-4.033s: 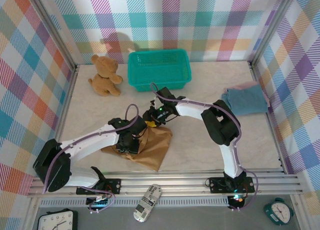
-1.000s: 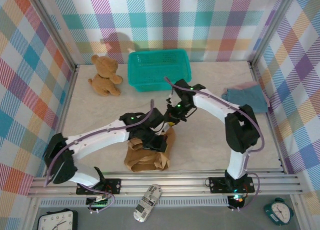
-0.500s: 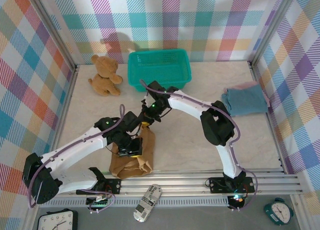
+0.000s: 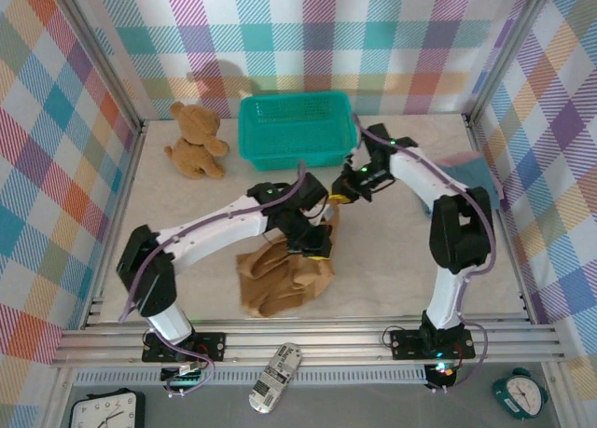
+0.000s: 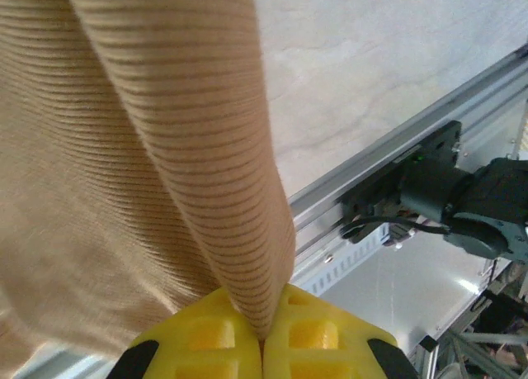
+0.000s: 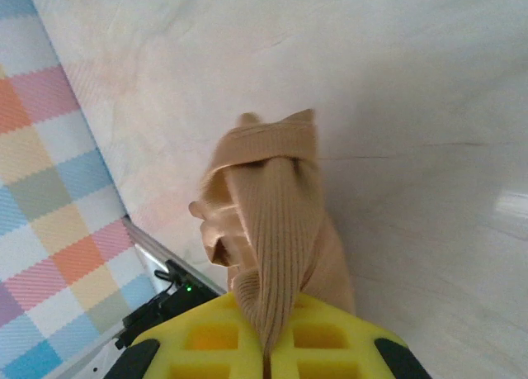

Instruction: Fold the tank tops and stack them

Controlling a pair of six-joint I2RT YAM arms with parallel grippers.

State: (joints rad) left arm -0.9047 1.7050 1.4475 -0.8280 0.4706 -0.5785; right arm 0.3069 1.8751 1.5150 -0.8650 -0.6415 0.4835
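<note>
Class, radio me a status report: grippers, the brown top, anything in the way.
Left gripper shut on ochre brown ribbed cloth tank top. Right gripper shut on same top. Teal plastic mesh basket near right gripper.

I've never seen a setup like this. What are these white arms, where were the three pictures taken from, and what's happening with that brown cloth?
These are two robot arms bolted at the near edge of a table. Each arm ends in a two-finger gripper. The wide picture looks down from a fixed camera above and behind the arms. The two close-ups come from small cameras on the wrists, so the yellow pads at the bottom are each arm's own fingers. The left gripper and the right gripper are both pinched shut on the brown top. They hold part of it up while the rest lies bunched on the table. Further back sit a teddy bear and a teal basket. A folded blue top lies at the right edge.
</note>
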